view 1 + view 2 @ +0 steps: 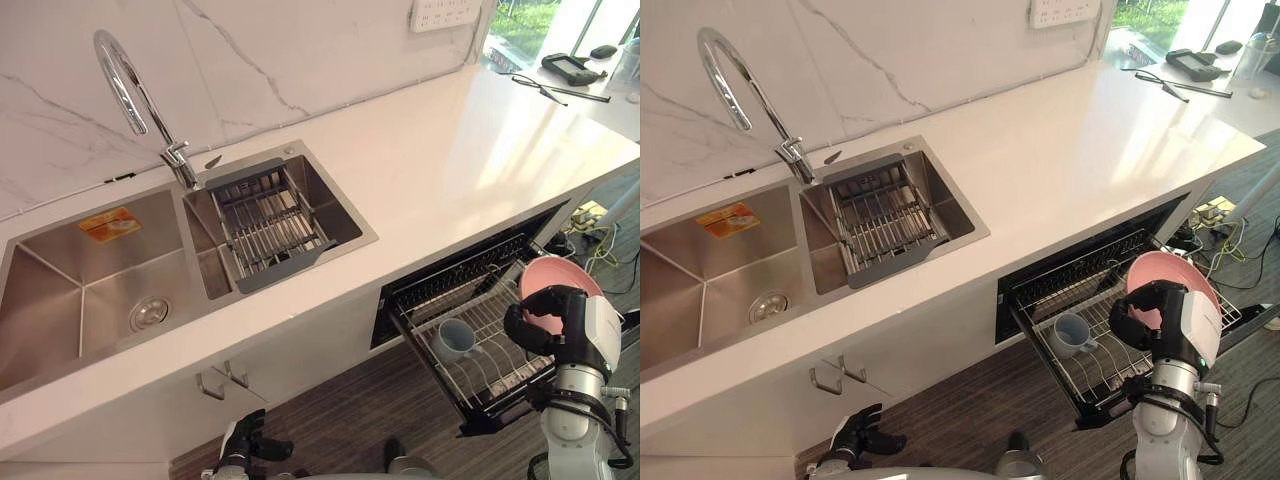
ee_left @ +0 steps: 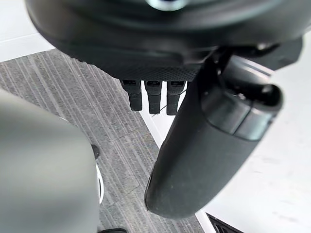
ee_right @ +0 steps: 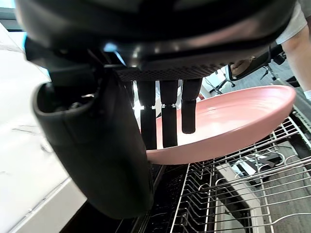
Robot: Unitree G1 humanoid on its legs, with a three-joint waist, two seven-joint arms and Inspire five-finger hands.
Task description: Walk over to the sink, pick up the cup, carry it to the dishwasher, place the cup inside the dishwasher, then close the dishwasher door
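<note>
1. R hand (image 3: 160,48): dark bulk across top, thumb (image 3: 97,145) big in foregrnd, fingers (image 3: 168,121) straight, side by side, holding pink plate.
2. Pink plate (image 3: 233,121) in hand's grip, tilted.
3. Wire rack (image 3: 233,194) under plate, its edge above the wires.
4. White counter (image 3: 29,145) beside thumb.
5. Person's leg (image 3: 299,43) in far corner.

Dark robot hand (image 1: 555,325), white side casing, silver-grey arm (image 1: 572,400)
</note>
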